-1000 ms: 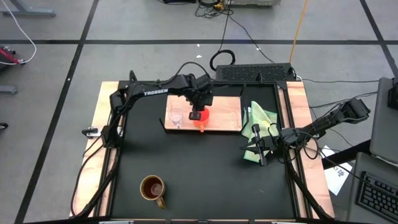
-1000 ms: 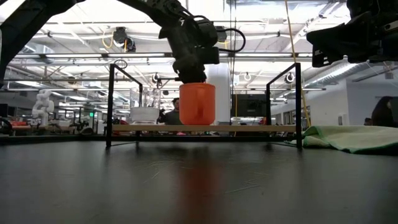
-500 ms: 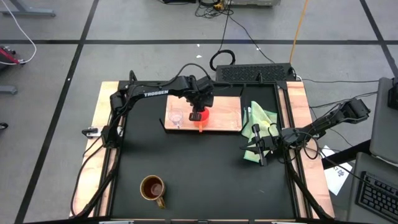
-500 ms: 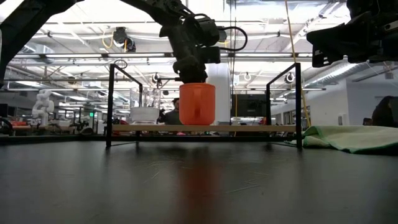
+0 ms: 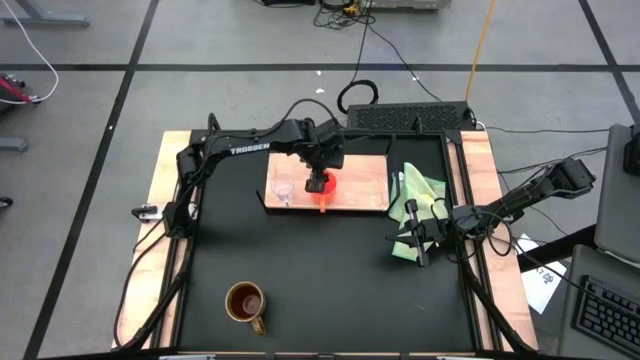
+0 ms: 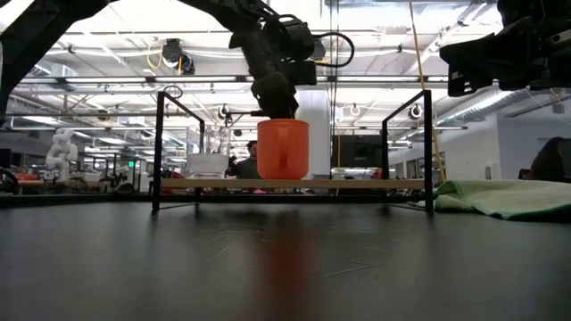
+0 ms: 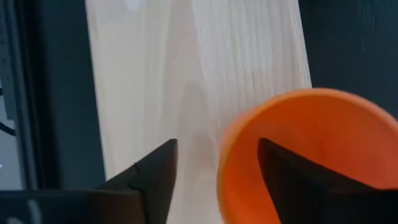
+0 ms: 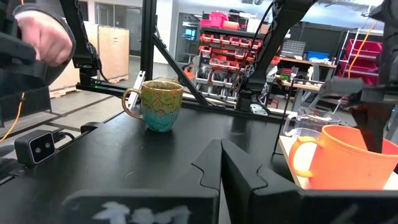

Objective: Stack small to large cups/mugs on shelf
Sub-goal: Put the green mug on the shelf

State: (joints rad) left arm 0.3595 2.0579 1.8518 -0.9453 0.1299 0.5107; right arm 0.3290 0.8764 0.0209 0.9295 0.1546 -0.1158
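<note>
So we've got two of three on the shelf [image 5: 365, 180]: clear glass cup [image 5: 284, 189] and orange cup [image 5: 322, 188]. Left claw [image 5: 318, 176] straddles its rim, fingers apart. Brown mug [image 5: 246, 303] sits way off, right claw [image 5: 410, 240] closed beside the shelf.

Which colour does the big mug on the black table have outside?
The mug is mottled yellow-green above, teal below; the right wrist view shows it best.

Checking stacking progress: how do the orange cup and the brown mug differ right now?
The orange cup stands on the shelf, with the left gripper at its rim; the brown mug sits on the table's near side, untouched. The orange cup is plain and matte; the brown mug is glossy and mottled. Both are upright with handles.
</note>
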